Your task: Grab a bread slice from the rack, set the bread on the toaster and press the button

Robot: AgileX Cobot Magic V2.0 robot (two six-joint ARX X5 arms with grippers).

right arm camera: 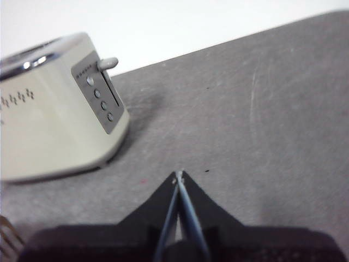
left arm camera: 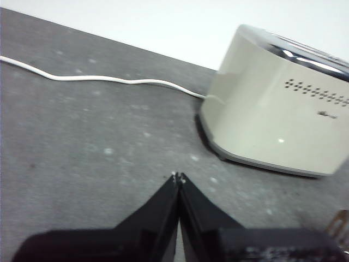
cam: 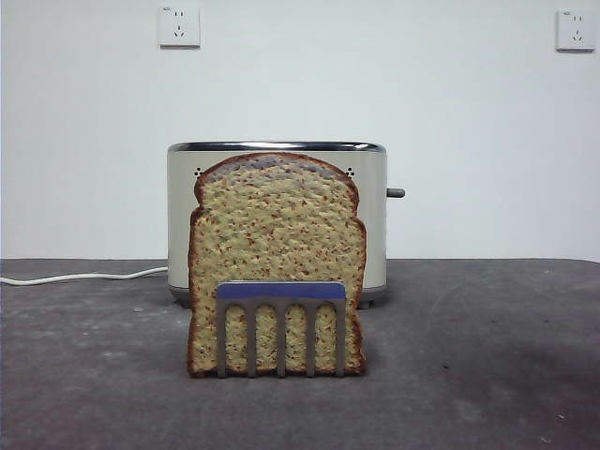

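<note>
The slice of bread [cam: 276, 244] stands upright in the rack [cam: 280, 321] at the middle of the table, in front of the toaster [cam: 371, 211]. The toaster also shows in the left wrist view [left arm camera: 267, 117] and the right wrist view [right arm camera: 49, 128]. The button [cam: 396, 192] sticks out from the toaster's right side; in the right wrist view it is the grey lever [right arm camera: 108, 63]. My left gripper [left arm camera: 178, 176] is shut and empty above the table, left of the toaster. My right gripper [right arm camera: 179, 176] is shut and empty, right of the toaster. Neither gripper shows in the front view.
A white power cord [cam: 84, 277] runs from the toaster's left side off to the left, also seen in the left wrist view [left arm camera: 103, 79]. A grey panel with round buttons [right arm camera: 101, 101] sits under the lever. Wall sockets [cam: 179, 25] are high on the back wall.
</note>
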